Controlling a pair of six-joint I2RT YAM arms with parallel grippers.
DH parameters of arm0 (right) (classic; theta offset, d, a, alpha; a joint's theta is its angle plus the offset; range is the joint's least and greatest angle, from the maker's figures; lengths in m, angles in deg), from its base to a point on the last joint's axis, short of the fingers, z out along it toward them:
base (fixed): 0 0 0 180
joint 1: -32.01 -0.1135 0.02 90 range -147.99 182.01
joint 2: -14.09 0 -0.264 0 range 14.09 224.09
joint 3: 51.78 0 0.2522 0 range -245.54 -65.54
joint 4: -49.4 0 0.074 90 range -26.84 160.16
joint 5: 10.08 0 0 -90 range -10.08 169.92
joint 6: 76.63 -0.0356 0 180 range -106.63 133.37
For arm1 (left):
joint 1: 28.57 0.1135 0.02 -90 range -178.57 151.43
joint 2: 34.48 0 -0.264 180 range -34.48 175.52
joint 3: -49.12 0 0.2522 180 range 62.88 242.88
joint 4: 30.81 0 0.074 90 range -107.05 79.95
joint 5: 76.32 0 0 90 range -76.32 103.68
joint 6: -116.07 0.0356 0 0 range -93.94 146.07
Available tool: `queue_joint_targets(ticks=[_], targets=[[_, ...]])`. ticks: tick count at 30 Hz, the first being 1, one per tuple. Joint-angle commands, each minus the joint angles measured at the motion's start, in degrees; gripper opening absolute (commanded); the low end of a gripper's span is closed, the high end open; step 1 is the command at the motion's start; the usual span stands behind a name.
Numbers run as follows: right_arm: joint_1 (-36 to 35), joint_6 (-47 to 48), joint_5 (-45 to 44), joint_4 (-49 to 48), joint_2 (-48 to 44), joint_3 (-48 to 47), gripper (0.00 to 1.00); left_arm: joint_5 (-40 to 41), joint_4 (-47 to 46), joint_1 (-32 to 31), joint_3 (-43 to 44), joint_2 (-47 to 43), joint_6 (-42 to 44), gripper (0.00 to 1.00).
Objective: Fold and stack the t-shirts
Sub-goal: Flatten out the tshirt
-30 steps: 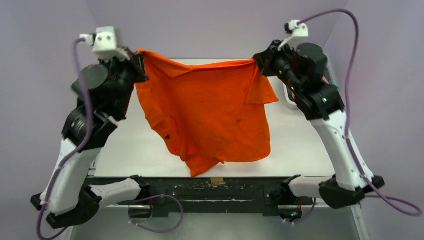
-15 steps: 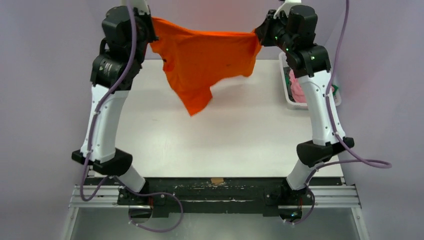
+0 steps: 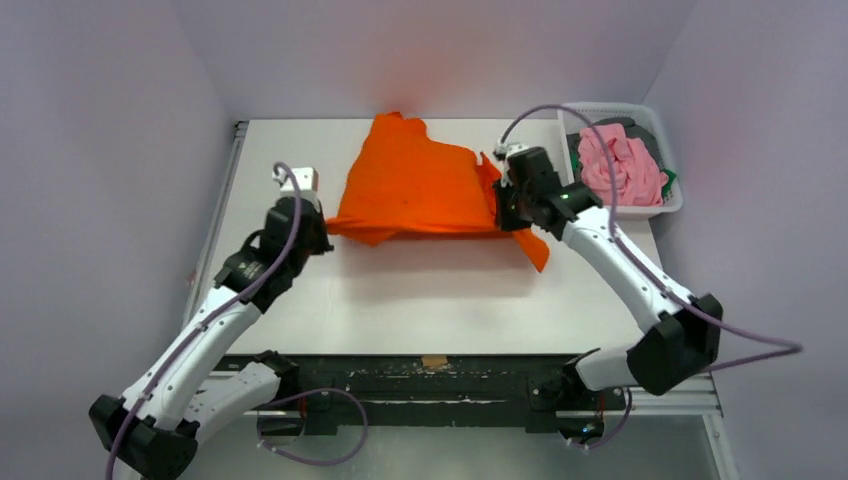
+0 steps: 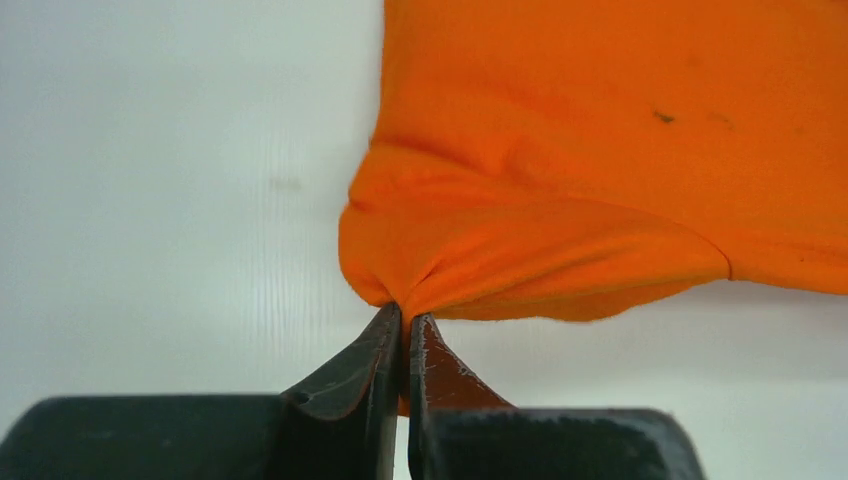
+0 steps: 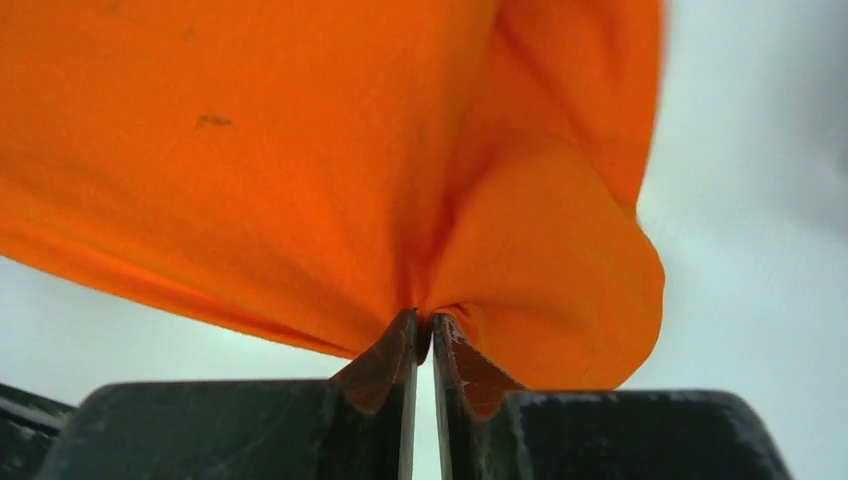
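Your left gripper [image 4: 403,322] is pinched tight on the near left corner of the orange t-shirt [image 3: 415,185]. Your right gripper [image 5: 424,322] is clamped the same way on the near right corner. At both sets of tips the cloth bunches into folds.

The shirt is spread over the far middle of the white table [image 3: 420,290], between your two arms, and its far end reaches close to the back edge. The gathered near edge is held up clear of the surface. A loose orange flap [image 3: 537,250] trails past the right gripper toward you. A tiny dark speck [image 4: 663,117] shows on the fabric.

The nearest thing beside your work is the white mesh basket [image 3: 650,212] in the far right corner, just right of your right forearm and apart from the orange shirt. A pink t-shirt [image 3: 620,165] is heaped in it over darker cloth [image 3: 648,140]. A purple cable [image 3: 545,108] arcs from the right wrist across toward the basket's left rim. Another purple cable [image 3: 292,205] runs along your left forearm.

Pale walls close in on the left, back and right of the table. A dark rail [image 3: 430,385] runs along the near edge between the arm bases.
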Motion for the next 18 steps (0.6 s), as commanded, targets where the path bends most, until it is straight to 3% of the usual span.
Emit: queue_joint_targets(ticks=[1, 7, 8, 10, 11, 13, 14, 18], targets=[[-2.5, -4.4, -1.9, 0.8, 4.2, 11.0, 0.13, 7.3, 5.4, -4.0, -11.9, -0.4, -17.4, 0.06], [-2.9, -9.5, 0.9, -1.8, 6.9, 17.0, 0.51, 6.4, 16.0, -9.4, -16.0, 2.6, -27.8, 0.17], [-2.9, -9.7, 2.0, -2.0, 6.3, 17.5, 0.64, 6.6, 17.7, -10.2, -15.9, 2.3, -28.9, 0.24], [-3.0, -10.4, 2.5, -2.2, 3.9, 18.3, 0.9, 7.3, 21.0, -10.8, -15.3, 1.1, -30.8, 0.51], [-3.0, -10.9, 1.8, -2.0, 2.4, 18.6, 0.96, 7.2, 22.4, -10.9, -14.5, 0.3, -31.1, 0.62], [-2.9, -13.8, 0.3, -1.9, -1.7, 19.3, 0.98, 6.2, 23.2, -11.1, -12.5, -1.6, -29.8, 0.92], [-2.9, -15.4, -2.7, -1.8, -3.3, 19.7, 0.99, 5.5, 23.0, -11.0, -11.5, -2.8, -28.8, 0.99], [-2.4, -18.4, -8.8, -3.6, -7.5, 22.1, 0.99, 4.4, 15.1, -11.0, -9.6, -3.4, -23.1, 1.0]])
